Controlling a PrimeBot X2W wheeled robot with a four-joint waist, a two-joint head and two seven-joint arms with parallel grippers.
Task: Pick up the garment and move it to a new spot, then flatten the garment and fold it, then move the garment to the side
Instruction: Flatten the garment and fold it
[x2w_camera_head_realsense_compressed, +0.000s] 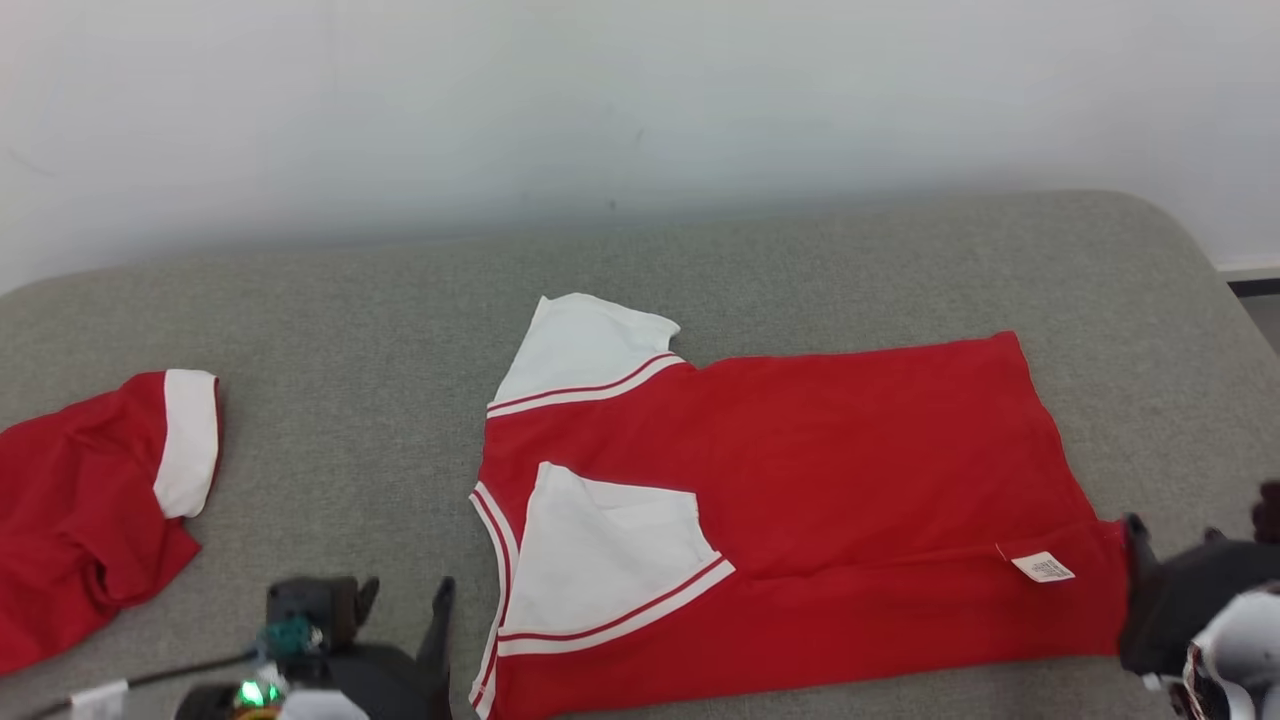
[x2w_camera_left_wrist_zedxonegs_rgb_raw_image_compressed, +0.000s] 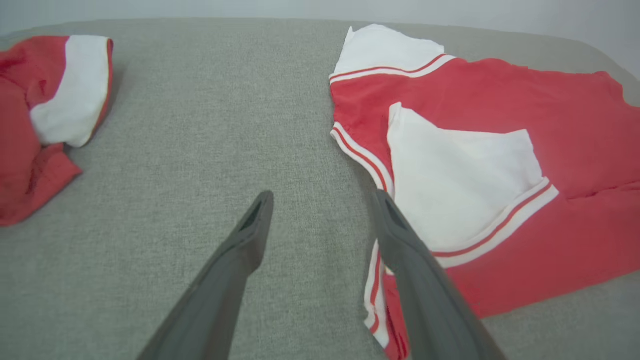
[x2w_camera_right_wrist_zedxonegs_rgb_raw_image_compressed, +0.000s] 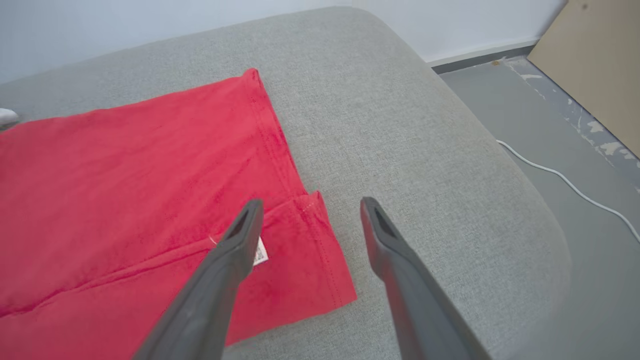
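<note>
The garment (x2w_camera_head_realsense_compressed: 800, 480) is a red shirt with white sleeves, spread flat on the grey cushion (x2w_camera_head_realsense_compressed: 400, 330). Its near long edge is folded over, so a white label (x2w_camera_head_realsense_compressed: 1043, 568) faces up. My left gripper (x2w_camera_head_realsense_compressed: 405, 600) is open just off the shirt's collar end, over bare cushion. In the left wrist view the left gripper (x2w_camera_left_wrist_zedxonegs_rgb_raw_image_compressed: 324, 200) has its right finger at the edge of the garment (x2w_camera_left_wrist_zedxonegs_rgb_raw_image_compressed: 500, 115). My right gripper (x2w_camera_head_realsense_compressed: 1200, 520) is open at the hem corner. In the right wrist view the right gripper (x2w_camera_right_wrist_zedxonegs_rgb_raw_image_compressed: 310, 205) straddles the hem of the garment (x2w_camera_right_wrist_zedxonegs_rgb_raw_image_compressed: 125, 175), its left finger above the label (x2w_camera_right_wrist_zedxonegs_rgb_raw_image_compressed: 261, 255).
A second red and white garment (x2w_camera_head_realsense_compressed: 80, 500) lies crumpled at the cushion's left end. A pale wall runs behind the cushion. Off the rounded right end lies grey floor with a white cable (x2w_camera_right_wrist_zedxonegs_rgb_raw_image_compressed: 565, 180) and a leaning board (x2w_camera_right_wrist_zedxonegs_rgb_raw_image_compressed: 595, 65).
</note>
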